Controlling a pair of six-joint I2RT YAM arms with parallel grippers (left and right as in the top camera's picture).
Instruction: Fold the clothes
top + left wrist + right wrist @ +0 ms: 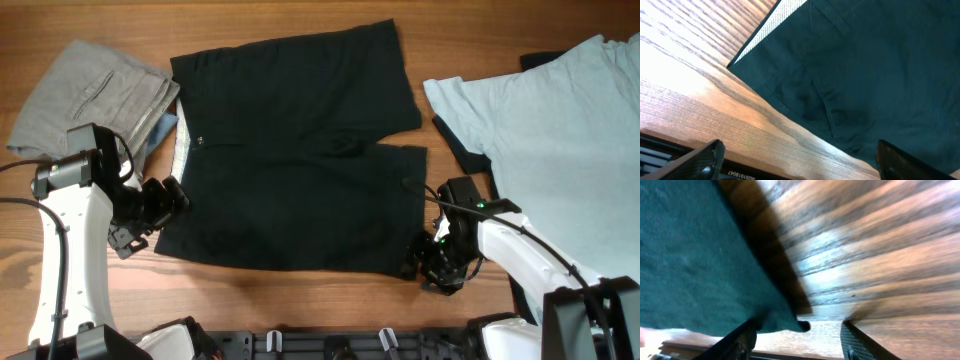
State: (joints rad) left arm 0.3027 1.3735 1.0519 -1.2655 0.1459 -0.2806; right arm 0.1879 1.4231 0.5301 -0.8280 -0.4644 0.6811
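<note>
Flanking the black shorts [300, 150] at 8 and 4 o'clock, left end effector [178, 196] and right end effector [416, 263] gape empty, seemingly about to pinch hem corners for folding.

Even, bright light from above keeps the overhead view sharp, though the black cloth [300, 150] shows so dark that only faint creases read on it, and only soft, short shadows lie on the wooden table [300, 290] just beside its near edge. In the left wrist view, glare washes the wood left of the cloth almost white. In the right wrist view everything is soft and smeared, with a deep shadow hugging the cloth's right edge and a blown-out patch below it.
</note>
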